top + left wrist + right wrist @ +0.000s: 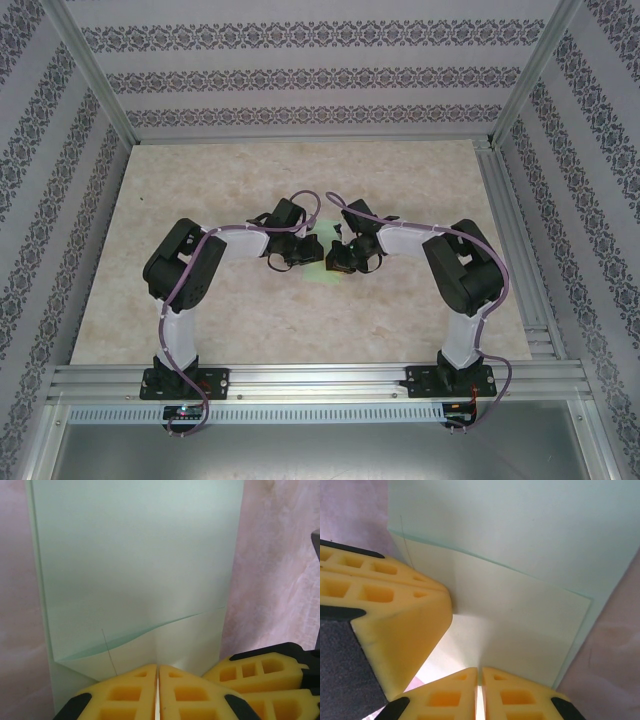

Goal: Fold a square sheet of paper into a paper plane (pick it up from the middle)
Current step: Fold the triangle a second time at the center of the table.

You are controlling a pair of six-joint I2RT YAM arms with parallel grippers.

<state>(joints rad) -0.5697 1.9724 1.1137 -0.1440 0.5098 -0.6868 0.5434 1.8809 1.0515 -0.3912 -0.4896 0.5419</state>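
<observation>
**Both pincers nearly closed at the folded edge of the sheet, mid-table**

In the top view the sheet of paper [318, 270] is seen at the middle of the table [200, 320]. It is largely covered by the left gripper [292, 258] at its 9 o'clock side and the right gripper [345, 258] at its 3 o'clock side.

Both pairs of yellow fingers are nearly together with a slight gap. In both wrist views the tips are set against the paper's near edge. Whether a layer is pinched between them cannot be told.

In the left wrist view a folded-over flap is shown across the near part of the sheet, its free edge rising from 8 o'clock towards 3 o'clock. A short crease runs up from the fingertips. The long side edges run straight towards 12 o'clock. The right gripper's fingers are seen just beside the sheet at 4 o'clock.

Bare table is left open towards 12 o'clock and, between the arms, towards 6 o'clock. At 9 and 3 o'clock the elbows are held out near the table's side edges.
</observation>
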